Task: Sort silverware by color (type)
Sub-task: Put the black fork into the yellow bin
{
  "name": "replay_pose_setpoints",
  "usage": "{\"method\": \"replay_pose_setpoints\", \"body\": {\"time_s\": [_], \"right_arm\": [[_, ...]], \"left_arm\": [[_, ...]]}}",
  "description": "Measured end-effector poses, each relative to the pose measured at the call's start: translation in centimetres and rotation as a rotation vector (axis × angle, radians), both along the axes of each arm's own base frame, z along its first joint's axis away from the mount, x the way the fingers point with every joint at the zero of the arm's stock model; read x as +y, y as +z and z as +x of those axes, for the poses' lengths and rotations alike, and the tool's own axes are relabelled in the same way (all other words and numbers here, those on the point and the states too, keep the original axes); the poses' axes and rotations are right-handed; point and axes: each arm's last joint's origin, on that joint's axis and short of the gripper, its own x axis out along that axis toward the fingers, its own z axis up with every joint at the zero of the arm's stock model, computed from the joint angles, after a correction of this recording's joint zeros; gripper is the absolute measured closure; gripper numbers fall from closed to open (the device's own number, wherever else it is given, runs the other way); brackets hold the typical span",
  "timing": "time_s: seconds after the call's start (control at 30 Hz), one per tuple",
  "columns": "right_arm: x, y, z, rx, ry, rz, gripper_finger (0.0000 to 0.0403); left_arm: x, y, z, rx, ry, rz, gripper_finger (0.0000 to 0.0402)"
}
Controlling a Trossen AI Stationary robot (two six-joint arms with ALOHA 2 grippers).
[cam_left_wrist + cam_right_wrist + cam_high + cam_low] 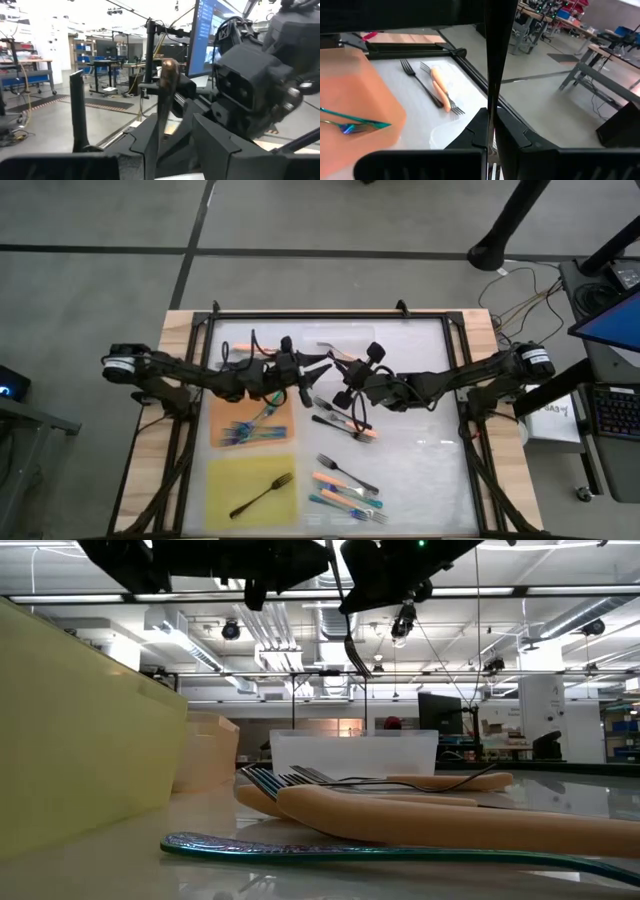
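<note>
My left gripper (318, 370) and right gripper (349, 394) hang close together over the middle of the table. The left one (175, 122) is part open and holds nothing. The right one (492, 117) is shut on a thin dark fork (492, 65), which curves down below it (352, 650). Teal forks (245, 430) lie on the orange mat (280, 442). One black fork (262, 495) lies on the yellow mat (225, 480). More forks lie loose on the white surface (345, 480). My left gripper is part open around the upper end of the dark fork (160, 125), not pinching it. My right gripper pinches the dark fork (493, 107) between its two fingers; the fork runs along the fingers and out past their tips. It is lifted clear of the table. Which end the fingers are on does not show.
A black fork and orange forks (345, 425) lie under the right gripper; orange, teal and silvery ones lie nearer the near edge (345, 490). A clear tray (355, 752) stands beyond the forks. A dark frame (330, 317) rims the work surface.
</note>
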Motion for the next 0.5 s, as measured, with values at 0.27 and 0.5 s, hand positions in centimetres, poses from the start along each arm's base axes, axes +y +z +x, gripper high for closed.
{"method": "replay_pose_setpoints", "body": {"time_s": [0.27, 0.5], "right_arm": [[0.0, 0.3, 0.1, 0.007, 0.014, -0.042, 0.0394], [0.0, 0.4, 0.2, 0.012, 0.020, -0.071, 0.0394]], "left_arm": [[0.2, 1.2, 0.4, -0.009, 0.085, 0.030, 0.0297], [0.4, 1.5, 0.5, 0.001, 0.105, 0.040, 0.0313]]}}
